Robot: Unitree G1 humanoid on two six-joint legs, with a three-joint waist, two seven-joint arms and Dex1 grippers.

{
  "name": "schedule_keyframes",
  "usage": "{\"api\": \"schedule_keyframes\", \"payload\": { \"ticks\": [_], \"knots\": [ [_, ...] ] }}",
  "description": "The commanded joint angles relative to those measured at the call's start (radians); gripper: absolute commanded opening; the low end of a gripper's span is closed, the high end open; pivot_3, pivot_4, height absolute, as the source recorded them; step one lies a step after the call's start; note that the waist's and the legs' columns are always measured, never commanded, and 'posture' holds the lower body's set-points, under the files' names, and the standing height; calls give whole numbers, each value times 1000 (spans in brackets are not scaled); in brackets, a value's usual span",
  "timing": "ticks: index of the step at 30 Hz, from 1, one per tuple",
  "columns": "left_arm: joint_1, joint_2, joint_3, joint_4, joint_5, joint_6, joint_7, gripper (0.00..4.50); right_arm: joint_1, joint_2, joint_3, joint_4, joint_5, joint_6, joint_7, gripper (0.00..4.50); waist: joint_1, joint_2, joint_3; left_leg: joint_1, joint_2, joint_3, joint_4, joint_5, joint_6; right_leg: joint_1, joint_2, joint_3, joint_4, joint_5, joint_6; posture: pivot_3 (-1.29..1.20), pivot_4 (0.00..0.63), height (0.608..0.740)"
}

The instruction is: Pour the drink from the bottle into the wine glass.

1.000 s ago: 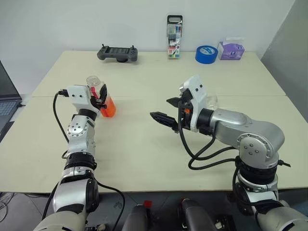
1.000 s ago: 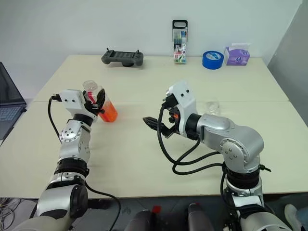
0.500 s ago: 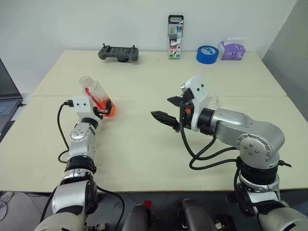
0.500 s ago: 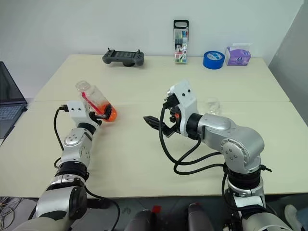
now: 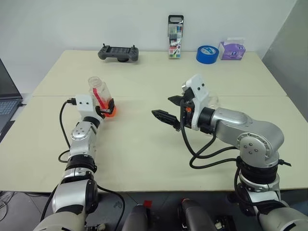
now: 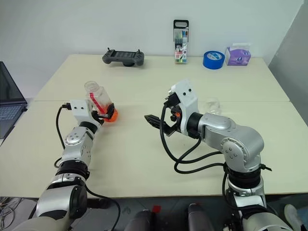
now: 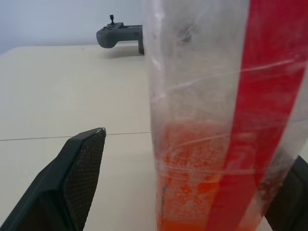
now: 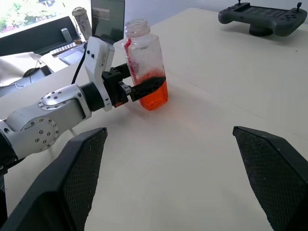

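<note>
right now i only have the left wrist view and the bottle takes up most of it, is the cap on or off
Observer: Off. The bottle has a bare open mouth.
Operator: ok where's the wine glass
Observer: The wine glass stands on the table just behind the right forearm, well off to the bottle's right.
Operator: is the right gripper busy
Observer: No. The right gripper is open and holds nothing, hovering above the middle of the table.
</note>
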Motion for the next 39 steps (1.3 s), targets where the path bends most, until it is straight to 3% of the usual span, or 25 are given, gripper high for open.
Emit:
{"api": "schedule_keyframes", "payload": {
  "ticks": [1, 17, 21, 26, 29, 33, 39],
  "knots": [
    [31, 27, -5, -92, -9, 27, -46, 4487, -14, -9, -12, -20, 10, -24, 6, 4457, 0, 0, 0, 0, 0, 0, 0, 0, 0, 0, 0, 0, 0, 0, 0, 0, 150, 740],
    [402, 214, 52, -745, -185, 489, -256, 4487, 2, -181, -91, -23, 60, 0, 67, 4457, 0, 0, 0, 0, 1, 1, 0, 0, 0, 0, 0, 2, -1, 0, 0, 0, 150, 740],
    [403, 310, 61, -846, -268, 639, -367, 4487, 37, -239, -150, -17, 79, 30, 77, 4457, 7, -1, 1, 0, 1, 0, 0, 0, 0, 1, 0, 1, -1, 0, 0, 0, 150, 740],
    [323, 525, 47, -899, -384, 817, -597, 4487, 14, -205, -309, 16, 32, 258, -79, 4457, 8, -1, 1, 0, 2, 3, -1, 0, 0, 1, 4, 2, -1, 0, 0, 0, 150, 740],
    [213, 591, 2, -922, -466, 920, -716, 4487, 3, -174, -353, 33, -8, 359, -162, 4457, 8, 0, 2, 0, 3, 4, -1, 0, 0, 0, 9, 2, -2, -1, -1, 0, 150, 740],
    [117, 579, -116, -967, -479, 968, -792, 4487, -2, -138, -354, 126, -63, 362, -254, 4457, 8, 0, 2, 1, 3, 7, -1, 0, 0, 1, 10, 3, -2, -1, -1, 0, 150, 740],
    [101, 438, -292, -1014, -393, 914, -765, 4487, -101, -153, -320, 420, -196, 321, -282, 4457, 7, 1, 2, 0, 4, 9, -1, 0, 0, -1, 11, 5, -1, -1, -1, 0, 150, 740]
  ]
}}
